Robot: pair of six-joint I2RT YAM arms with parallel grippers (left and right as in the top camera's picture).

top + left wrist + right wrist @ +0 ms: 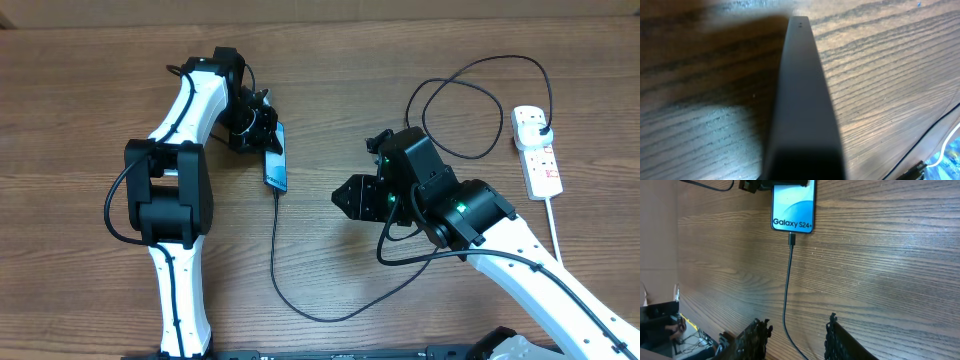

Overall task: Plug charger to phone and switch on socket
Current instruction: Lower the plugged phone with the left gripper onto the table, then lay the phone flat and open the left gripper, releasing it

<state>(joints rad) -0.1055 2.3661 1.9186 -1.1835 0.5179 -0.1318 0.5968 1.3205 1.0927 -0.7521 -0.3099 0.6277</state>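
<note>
The phone [276,160] lies left of centre on the wood table, its top end held by my left gripper [260,128], which is shut on it. In the left wrist view only the phone's dark edge [802,100] shows, running away from the jaws. The right wrist view shows the phone's [793,207] cyan screen, with the charger's connector [792,239] seated in its bottom edge. The charger's black cable [275,260] loops across the table to a black plug [541,125] in the white socket [540,165]. My right gripper [345,197] stands open over bare wood to the right of the cable [786,300], which lies on the table, untouched.
The socket's thick white cord [556,235] runs toward the front right, beside my right arm [520,250]. Slack cable coils behind the right arm near the back [470,100]. My left arm [170,190] covers the table's left part.
</note>
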